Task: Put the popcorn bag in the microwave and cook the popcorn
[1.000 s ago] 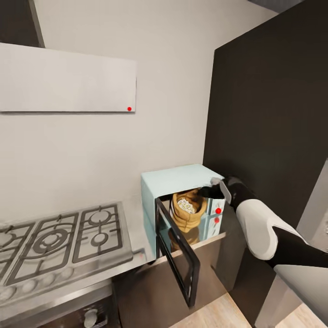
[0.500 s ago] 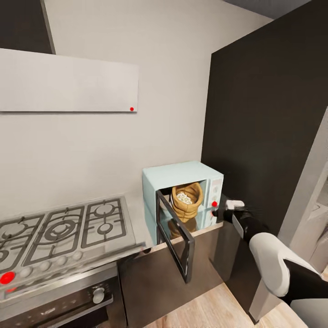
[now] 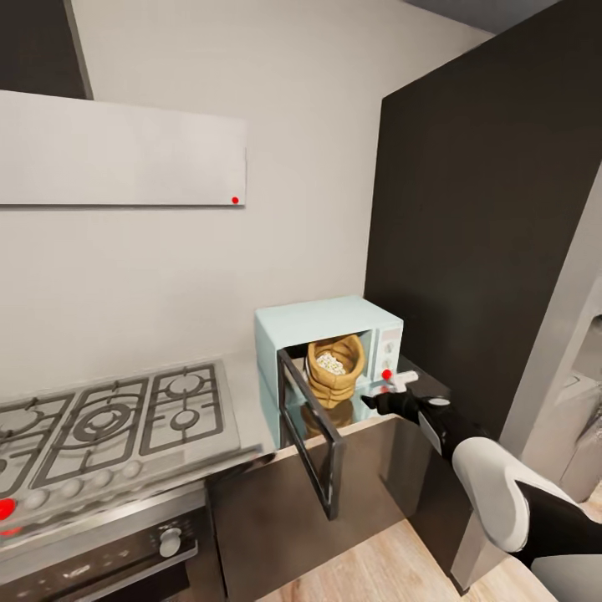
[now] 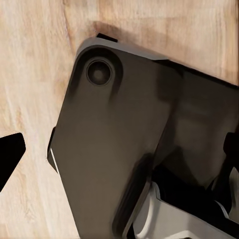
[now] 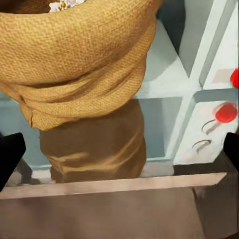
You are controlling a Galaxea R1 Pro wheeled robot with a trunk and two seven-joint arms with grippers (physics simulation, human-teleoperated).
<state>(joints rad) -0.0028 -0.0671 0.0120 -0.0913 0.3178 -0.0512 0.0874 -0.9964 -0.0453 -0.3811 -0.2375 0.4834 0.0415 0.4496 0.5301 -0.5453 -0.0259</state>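
Observation:
The pale-blue microwave (image 3: pixel 322 322) stands on the grey countertop (image 3: pixel 247 403) against the dark tall cabinet. Its dark glass door (image 3: pixel 308 433) hangs open, swung out past the counter edge. Inside stands the tan popcorn bag (image 3: pixel 336 374) (image 5: pixel 84 59), upright, with pale popcorn (image 3: pixel 331 363) at its mouth. My right gripper (image 3: pixel 393 393) (image 5: pixel 119 149) hovers open just in front of the white control panel (image 3: pixel 388 351), outside the cavity and holding nothing. In the left wrist view, my left gripper (image 4: pixel 119 154) is open, over the wood floor and the robot's dark base.
A gas hob (image 3: pixel 109 418) lies to the left of the microwave, with a steel oven (image 3: pixel 100 560) below it and a white hood (image 3: pixel 125 150) above. The dark tall cabinet (image 3: pixel 477 234) and the steel fridge (image 3: pixel 577 359) close the right side. Wood floor (image 3: pixel 393 560) lies below.
My right gripper has drawn back from the upper edge of the microwave opening to a spot lower, in front of the control panel. The bag stays inside. The head camera has shifted.

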